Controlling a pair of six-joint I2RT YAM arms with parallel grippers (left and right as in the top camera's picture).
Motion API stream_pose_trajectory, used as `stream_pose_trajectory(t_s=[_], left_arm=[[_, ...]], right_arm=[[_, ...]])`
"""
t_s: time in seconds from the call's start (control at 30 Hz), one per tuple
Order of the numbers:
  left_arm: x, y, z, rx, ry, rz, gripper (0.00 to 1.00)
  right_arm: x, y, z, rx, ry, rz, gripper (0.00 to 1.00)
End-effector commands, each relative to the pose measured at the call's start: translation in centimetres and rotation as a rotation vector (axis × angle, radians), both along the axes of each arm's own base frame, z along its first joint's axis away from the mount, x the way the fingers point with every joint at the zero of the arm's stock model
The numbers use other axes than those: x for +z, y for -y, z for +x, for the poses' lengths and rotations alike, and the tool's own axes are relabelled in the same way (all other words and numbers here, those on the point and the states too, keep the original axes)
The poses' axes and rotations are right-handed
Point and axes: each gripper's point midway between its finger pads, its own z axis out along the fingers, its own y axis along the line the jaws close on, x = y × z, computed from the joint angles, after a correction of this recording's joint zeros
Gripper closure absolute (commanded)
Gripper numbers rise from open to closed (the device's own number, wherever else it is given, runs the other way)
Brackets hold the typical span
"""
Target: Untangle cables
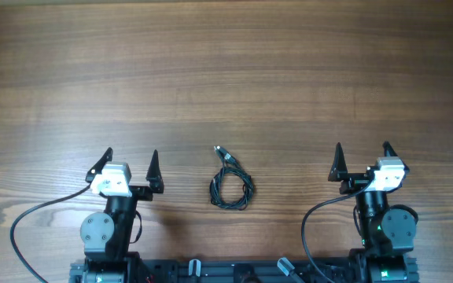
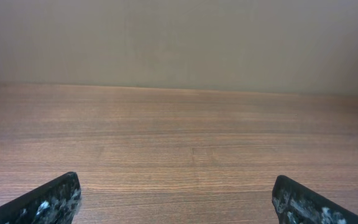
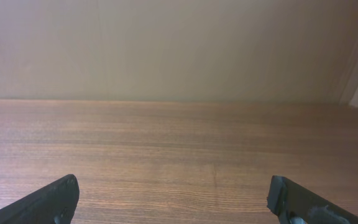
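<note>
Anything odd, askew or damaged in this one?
Nothing stands out. The cables lie in a small coil on the table, one plug end poking out. The left tool and right tool flank it, both open, empty and not touching it.

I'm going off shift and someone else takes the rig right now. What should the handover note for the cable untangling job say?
Left claw: open, empty, near the robot's base, well apart from the cables.
Right claw: open, empty, same on the other side.
Cables: thin black wires in one small coil on the wooden table, roughly midway between the claws, with a plug end sticking out toward the far side. Neither wrist camera shows them.
Done: nothing yet; the coil is intact.
Left: grasp the coil, pull it open and lay the strands apart.
</note>
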Motion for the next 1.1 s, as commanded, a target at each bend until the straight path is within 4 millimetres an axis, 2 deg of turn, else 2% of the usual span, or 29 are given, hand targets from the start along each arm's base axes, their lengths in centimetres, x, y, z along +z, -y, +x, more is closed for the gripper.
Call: stream_pose_trajectory(t_s=[0.0, 0.23, 0.3, 0.5, 0.57, 0.67, 0.83, 1.07], left_arm=[[-0.2, 0.0, 0.0, -0.002, -0.002, 0.008, 0.0], [-0.2, 0.0, 0.0, -0.002, -0.002, 0.008, 0.0], [0.4, 0.1, 0.0, -0.008, 0.022, 0.007, 0.0], [-0.1, 0.2, 0.0, -0.013, 0.004, 0.008, 0.0], [0.9, 0.3, 0.0, -0.017, 0.044, 0.007, 0.0], [1.3, 1.9, -0.3, -0.116, 0.061, 0.003, 0.0], [3.1, 5.3, -1.4, -0.32, 0.14, 0.021, 0.0], [5.0, 5.7, -2.3, -0.346, 0.101, 0.039, 0.0]], right_arm=[[0.0, -0.2, 0.0, 0.011, -0.001, 0.015, 0.0], [0.0, -0.2, 0.0, 0.011, -0.001, 0.015, 0.0], [0.0, -0.2, 0.0, 0.011, -0.001, 0.015, 0.0], [0.0, -0.2, 0.0, 0.011, -0.001, 0.015, 0.0], [0.0, -0.2, 0.0, 0.011, -0.001, 0.015, 0.0], [0.0, -0.2, 0.0, 0.011, -0.001, 0.015, 0.0], [0.0, -0.2, 0.0, 0.011, -0.001, 0.014, 0.0], [0.0, -0.2, 0.0, 0.011, -0.001, 0.015, 0.0]])
